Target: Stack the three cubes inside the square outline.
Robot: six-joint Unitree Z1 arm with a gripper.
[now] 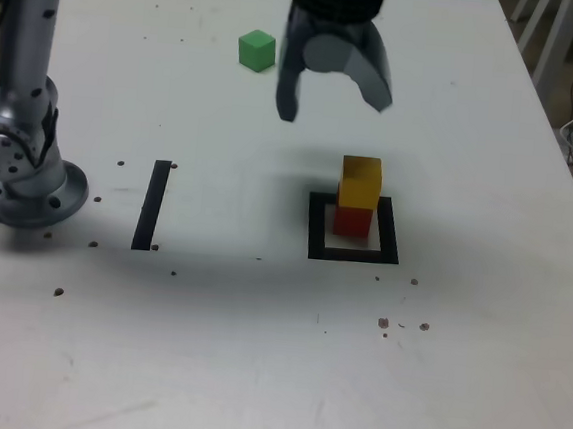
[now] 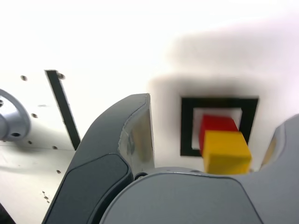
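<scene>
white desk, seen from the exterior view, with small dark specks scattered over its near part, a few of them grouped near right.

a little farther in, the black square outline lies flat, right of the middle, its centre white. the red cube stands inside it, and the yellow cube sits on top of the red one, so those two make an upright stack. the wrist view shows the same pair, yellow over red, with part of the white centre bare beside the red.

well apart from the outline, to the exterior view's left, a straight black strip lies on the desk. farther left still is the round grey base of the arm, with a blurred grey upright part rising from it.

above the desk, clear of the stack, hangs the gripper, its two fingers spread wide with nothing pinched between them. it is blurred in the exterior view.

at the far side, left of the gripper, the green cube rests on the desk by itself, well apart from the stack. beyond the desk's far right edge are pale legs and a thin white cable.
</scene>
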